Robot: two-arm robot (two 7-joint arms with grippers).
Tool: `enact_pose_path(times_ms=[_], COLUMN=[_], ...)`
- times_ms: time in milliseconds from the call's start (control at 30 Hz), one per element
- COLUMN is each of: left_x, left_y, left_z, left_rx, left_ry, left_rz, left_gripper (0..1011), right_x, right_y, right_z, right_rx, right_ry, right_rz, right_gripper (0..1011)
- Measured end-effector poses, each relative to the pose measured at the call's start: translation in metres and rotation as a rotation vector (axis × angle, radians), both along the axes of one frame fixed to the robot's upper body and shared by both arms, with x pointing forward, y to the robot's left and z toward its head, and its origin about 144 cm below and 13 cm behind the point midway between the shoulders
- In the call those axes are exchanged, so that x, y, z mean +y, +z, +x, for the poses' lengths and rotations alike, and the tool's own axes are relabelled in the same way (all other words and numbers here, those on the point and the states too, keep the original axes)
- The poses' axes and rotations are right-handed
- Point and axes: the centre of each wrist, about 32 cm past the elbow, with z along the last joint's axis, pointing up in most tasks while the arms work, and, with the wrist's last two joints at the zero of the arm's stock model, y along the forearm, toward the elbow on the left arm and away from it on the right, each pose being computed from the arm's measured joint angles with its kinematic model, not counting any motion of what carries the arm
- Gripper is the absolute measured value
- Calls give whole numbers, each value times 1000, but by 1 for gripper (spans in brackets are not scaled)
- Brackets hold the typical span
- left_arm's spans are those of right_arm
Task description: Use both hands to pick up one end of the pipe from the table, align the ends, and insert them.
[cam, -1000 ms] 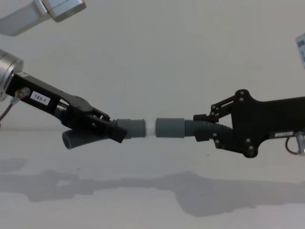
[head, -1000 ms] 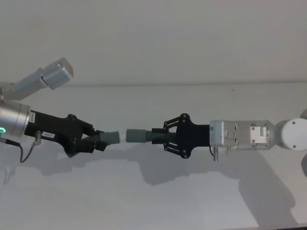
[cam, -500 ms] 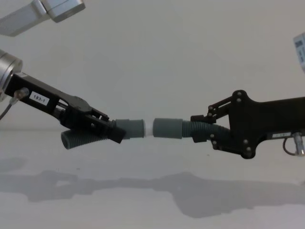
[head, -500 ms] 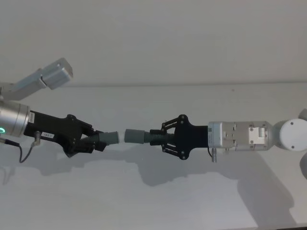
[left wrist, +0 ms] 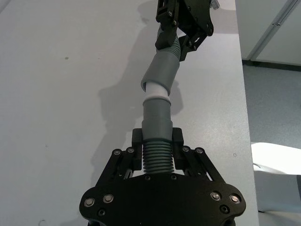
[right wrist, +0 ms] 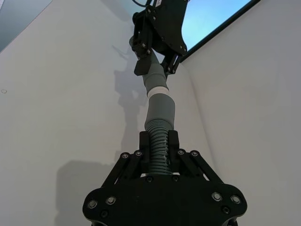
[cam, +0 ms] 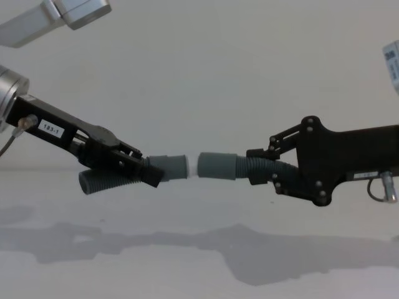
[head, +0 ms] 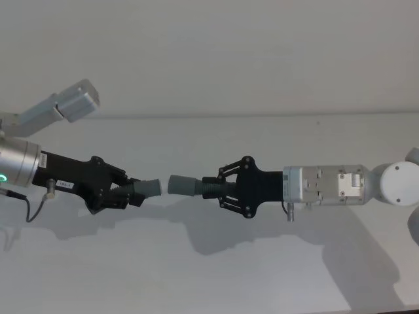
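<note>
The white plug [cam: 192, 169] sits at the mouth of the open cuff [cam: 217, 166], above the table [cam: 199, 212]. The left gripper [cam: 140, 169] clamps one piece [cam: 168, 168]; the right gripper [cam: 255, 169] clamps the other. The wrist views show the two at an angle, so pushing risks jamming or buckling the ribbed hose.

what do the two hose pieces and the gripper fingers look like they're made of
Left hose piece and right hose piece: likely flexible plastic or rubber, going by the dark grey matt ribs and smooth cuffs. The white plug looks like hard plastic. Left gripper and right gripper fingers: matt black, angular, probably rigid plastic with small metal screws.
</note>
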Motion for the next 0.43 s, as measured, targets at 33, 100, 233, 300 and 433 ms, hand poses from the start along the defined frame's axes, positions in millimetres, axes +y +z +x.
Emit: enact_pose_path(times_ms=[33, 100, 233, 300, 433], left_x=[0, 0, 0, 0, 0], left_y=[0, 0, 0, 0, 0], left_z=[0, 0, 0, 0, 0], left_rx=[0, 0, 0, 0, 0], left_ry=[0, 0, 0, -1, -1], left_rz=[0, 0, 0, 0, 0], left_gripper=[330, 330, 330, 330, 330], right_x=[0, 0, 1, 1, 1], right_y=[0, 0, 0, 0, 0], right_z=[0, 0, 0, 0, 0], right_rx=[0, -1, -1, -1, -2], right_ry=[0, 1, 3, 3, 5], right_rz=[0, 0, 1, 1, 2], right_gripper=[204, 204, 204, 204, 204])
